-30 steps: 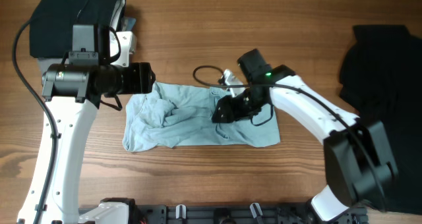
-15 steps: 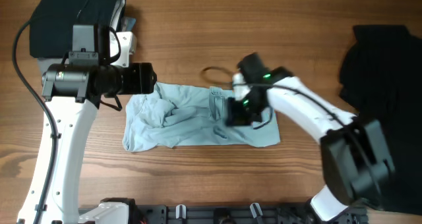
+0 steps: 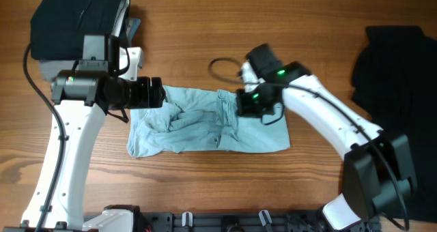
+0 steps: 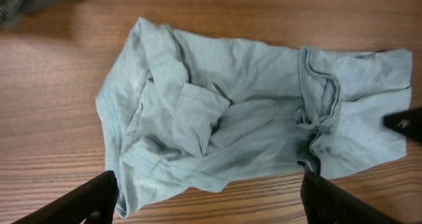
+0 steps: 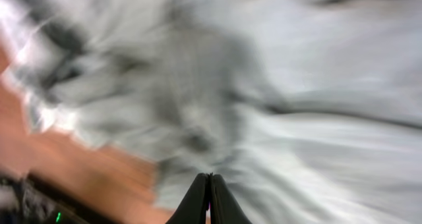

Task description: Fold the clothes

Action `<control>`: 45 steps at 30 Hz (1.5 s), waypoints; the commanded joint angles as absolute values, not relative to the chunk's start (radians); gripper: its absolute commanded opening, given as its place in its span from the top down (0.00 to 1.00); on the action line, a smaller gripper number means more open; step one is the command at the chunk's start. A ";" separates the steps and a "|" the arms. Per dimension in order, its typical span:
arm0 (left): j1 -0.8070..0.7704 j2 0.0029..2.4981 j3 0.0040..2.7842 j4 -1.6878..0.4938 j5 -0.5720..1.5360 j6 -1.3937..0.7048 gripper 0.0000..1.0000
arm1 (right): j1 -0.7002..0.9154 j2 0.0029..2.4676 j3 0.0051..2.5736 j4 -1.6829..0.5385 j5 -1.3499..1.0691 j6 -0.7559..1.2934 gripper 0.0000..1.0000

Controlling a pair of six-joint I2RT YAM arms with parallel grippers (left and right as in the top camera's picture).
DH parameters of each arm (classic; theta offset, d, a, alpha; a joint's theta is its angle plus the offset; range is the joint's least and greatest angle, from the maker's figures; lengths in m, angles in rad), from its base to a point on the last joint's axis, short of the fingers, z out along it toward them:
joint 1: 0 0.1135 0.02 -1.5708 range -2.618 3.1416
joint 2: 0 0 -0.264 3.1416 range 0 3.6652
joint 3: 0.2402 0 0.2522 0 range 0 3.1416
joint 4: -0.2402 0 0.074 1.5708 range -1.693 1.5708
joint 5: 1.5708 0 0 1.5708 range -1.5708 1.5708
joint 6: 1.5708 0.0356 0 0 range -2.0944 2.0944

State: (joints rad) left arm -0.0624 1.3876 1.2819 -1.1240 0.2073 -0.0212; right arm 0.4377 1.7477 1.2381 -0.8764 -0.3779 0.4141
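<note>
We see the t-shirt (image 3: 205,119) lying mid-table on the wood-grain table (image 3: 205,27). It is thin, soft, pale teal cloth, spread into a rough rectangle. The left half is crumpled into overlapping folds and a loose flap. The right half lies flatter, with a puckered vertical ridge (image 4: 316,112) running down it.

The left gripper (image 4: 208,178) hangs over the shirt's left edge, its dark fingers spread wide apart and gripping nothing.

The right gripper (image 3: 247,104) sits low on the shirt's upper right part, next to the ridge. In its wrist view, the slim black fingers (image 5: 198,197) are pressed together to a point. The cloth (image 5: 297,85) beyond them is a grey-white blur, so we cannot tell whether any fabric is pinched.

A thin black cable (image 3: 218,65) on that arm loops in the air above the wood. A limp black garment (image 3: 392,89) lies at the right edge, and a dark folded pile (image 3: 68,20) sits at the top left.
</note>
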 commanded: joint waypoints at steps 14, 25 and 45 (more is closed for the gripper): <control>-0.054 1.403 1.261 -1.091 0.212 -0.035 0.14 | 0.458 1.963 1.250 -0.620 -0.892 0.234 0.96; -0.042 1.458 1.260 -1.126 0.212 -0.111 0.00 | 0.299 1.797 1.250 -0.931 -0.405 0.282 0.96; 0.067 1.996 1.250 -1.112 0.196 0.044 0.00 | 0.292 1.803 1.249 -1.034 -0.216 0.340 0.91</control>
